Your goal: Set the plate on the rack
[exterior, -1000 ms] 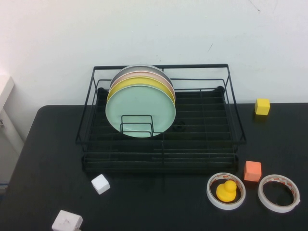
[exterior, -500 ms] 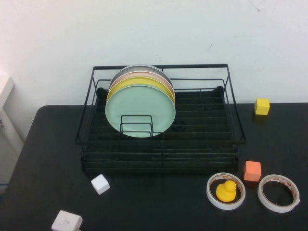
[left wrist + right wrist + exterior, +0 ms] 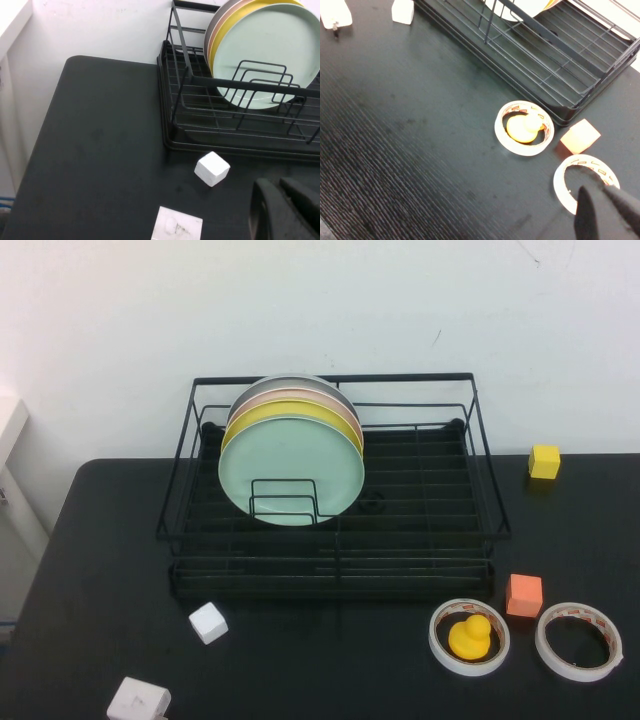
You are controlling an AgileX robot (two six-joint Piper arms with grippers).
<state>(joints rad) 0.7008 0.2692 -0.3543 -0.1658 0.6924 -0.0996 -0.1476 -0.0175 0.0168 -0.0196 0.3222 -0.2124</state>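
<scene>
We see the black table (image 3: 120,570) filling the lower part of the high view, and on it, toward twelve o'clock, the rack (image 3: 335,570), its black wire sides standing tall. Inside the rack, at about ten o'clock of its floor, the plate (image 3: 292,465) stands on edge against the small upright dividers (image 3: 285,502), foremost in a row; behind it we see a yellow plate (image 3: 290,412), then a pink plate (image 3: 300,395) and a grey plate (image 3: 300,382), each touching or just beside the next.

In front of the rack, at four o'clock, a tape roll (image 3: 470,638) lies flat with a yellow duck (image 3: 471,636) sitting inside its ring. A second tape roll (image 3: 579,641) lies just beside it at three o'clock. An orange cube (image 3: 525,595) sits between the two rolls, nearer the rack. A yellow cube (image 3: 545,461) rests at two o'clock of the rack. A white cube (image 3: 208,622) lies at seven o'clock of the rack, with a white block (image 3: 140,700) further out.

The left gripper (image 3: 285,210) hovers closed and empty above the table near the white cube. The right gripper (image 3: 605,207) hangs closed and empty short of the second tape roll.
</scene>
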